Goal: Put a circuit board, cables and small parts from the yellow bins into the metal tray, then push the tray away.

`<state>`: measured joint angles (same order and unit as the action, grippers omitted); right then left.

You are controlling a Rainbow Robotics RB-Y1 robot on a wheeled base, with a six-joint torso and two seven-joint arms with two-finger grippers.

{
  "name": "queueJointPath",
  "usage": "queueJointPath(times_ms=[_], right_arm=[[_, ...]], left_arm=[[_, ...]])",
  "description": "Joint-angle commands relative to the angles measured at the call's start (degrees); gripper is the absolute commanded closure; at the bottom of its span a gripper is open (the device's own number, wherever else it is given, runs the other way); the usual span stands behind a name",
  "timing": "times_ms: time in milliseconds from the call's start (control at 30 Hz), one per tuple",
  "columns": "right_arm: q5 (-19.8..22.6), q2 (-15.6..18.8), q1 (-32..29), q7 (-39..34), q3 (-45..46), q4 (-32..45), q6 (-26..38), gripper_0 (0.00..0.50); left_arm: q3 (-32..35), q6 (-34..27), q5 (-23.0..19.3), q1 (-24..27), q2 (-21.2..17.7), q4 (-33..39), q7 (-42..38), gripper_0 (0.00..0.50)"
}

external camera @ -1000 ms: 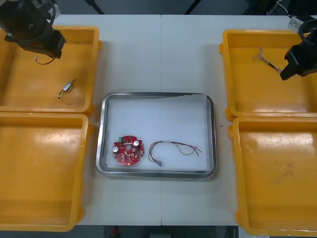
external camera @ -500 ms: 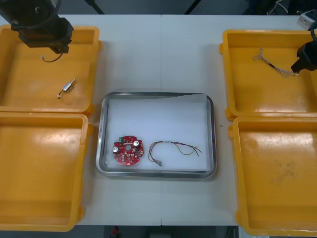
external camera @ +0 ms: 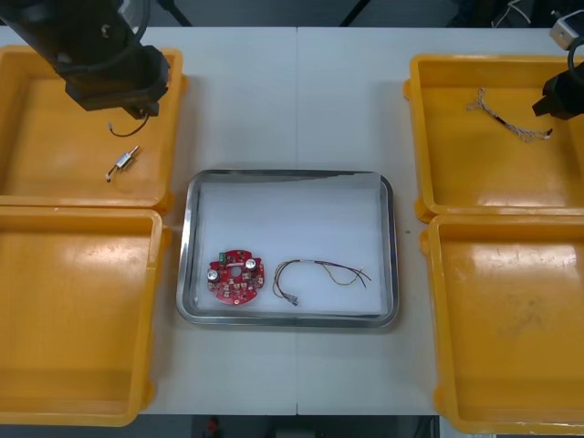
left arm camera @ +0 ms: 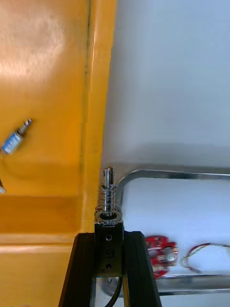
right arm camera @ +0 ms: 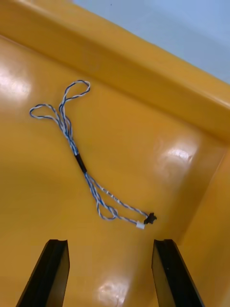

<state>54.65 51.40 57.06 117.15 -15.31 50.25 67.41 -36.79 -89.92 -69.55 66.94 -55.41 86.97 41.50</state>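
My left gripper [left arm camera: 109,237] is shut on a small metal part [left arm camera: 109,201] with a spring, held above the rim of the far left yellow bin [left arm camera: 98,120], near the metal tray's corner [left arm camera: 143,173]. In the front view the left gripper [external camera: 125,105] hangs over that bin, a thin wire dangling under it. The metal tray [external camera: 388,246] holds a round red circuit board [external camera: 235,278] and a red and yellow cable [external camera: 319,272]. My right gripper [right arm camera: 109,244] is open above a twisted blue and white cable [right arm camera: 81,163] in the far right bin [external camera: 484,178].
A second small metal part [external camera: 121,164] lies in the far left bin. The near left bin [external camera: 73,319] and the near right bin [external camera: 511,328] flank the tray. The right gripper [external camera: 558,94] sits at the far right edge of the front view.
The left arm has moved right and toward the tray, carrying the small metal part. The right gripper has drawn off toward the table's far right edge.
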Motion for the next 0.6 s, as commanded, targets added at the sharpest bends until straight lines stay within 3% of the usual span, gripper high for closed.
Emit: queueJointPath(times_ms=[33, 333, 600], right_arm=[[0.37, -2.35, 4.55, 6.69, 1.25, -4.02, -4.22, 0.0], [6.0, -5.34, 5.25, 17.15, -3.23, -11.41, -15.91, 0.0], [6.7, -7.1, 5.78, 24.18, -3.93, -16.24, -19.95, 0.0]], left_arm=[[1.81, -0.69, 0.55, -2.6, -2.6, 7.25, -6.08, 0.5], [-1.97, -0.52, 6.79, -6.91, -2.51, 18.76, -15.83, 0.5], [-7.07, 0.8, 12.51, -6.99, 1.53, 17.97, -18.65, 0.5]])
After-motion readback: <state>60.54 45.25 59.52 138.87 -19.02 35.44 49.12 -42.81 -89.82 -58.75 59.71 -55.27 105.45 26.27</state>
